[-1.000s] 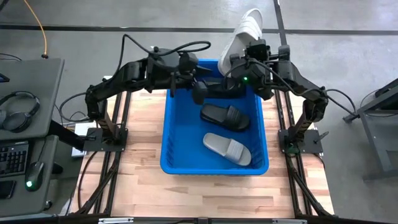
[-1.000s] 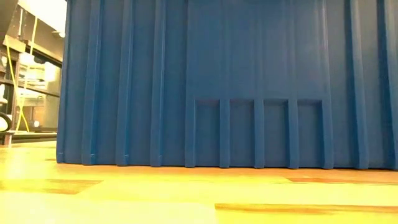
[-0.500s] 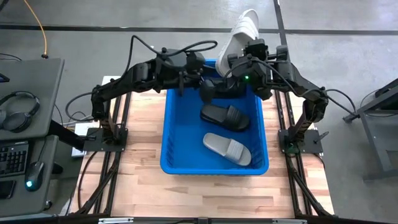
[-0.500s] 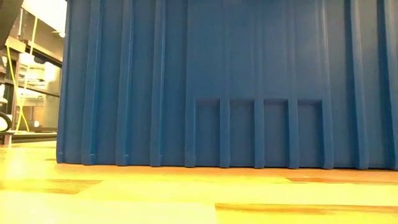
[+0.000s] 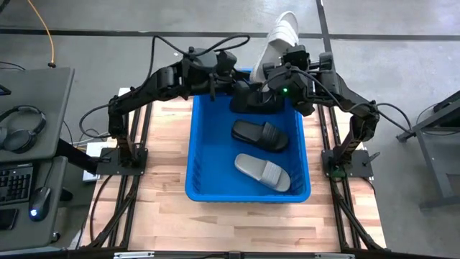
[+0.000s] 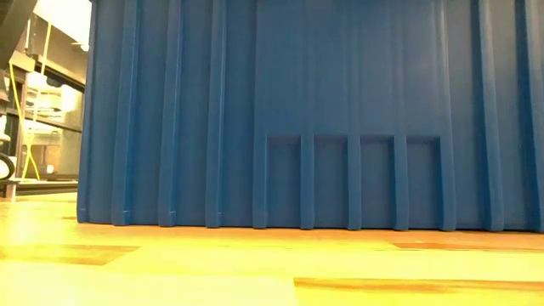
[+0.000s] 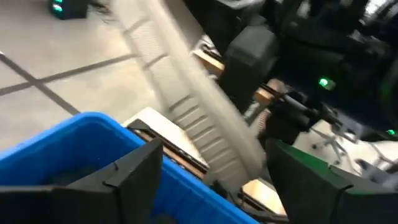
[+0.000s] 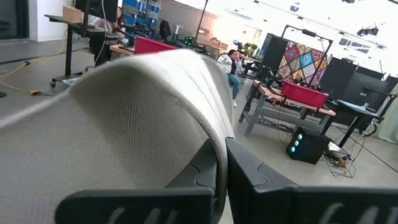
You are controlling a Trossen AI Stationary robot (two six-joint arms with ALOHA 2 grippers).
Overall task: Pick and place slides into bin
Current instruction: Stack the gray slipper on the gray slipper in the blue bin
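Slides: three in bin point(image 5: 203, 155), one point(image 5: 277, 37) clamped in right claw point(image 5: 277, 70).

The wooden table point(image 5: 158, 201) stands on a grey concrete floor point(image 5: 108, 50) crossed by dark seam lines, with a yellow cable point(image 5: 47, 32) trailing over it. Beside the table on one side is a grey desk point(image 5: 32, 144) carrying headphones point(image 5: 20, 126), a keyboard point(image 5: 13, 183) and a mouse point(image 5: 42, 200). The right wrist view opens onto a bright workshop with a red bin point(image 8: 303, 93) on a metal workbench point(image 8: 292, 115), a patterned hanging panel point(image 8: 300, 59), and what seems to be a seated person point(image 8: 234, 65) far off.
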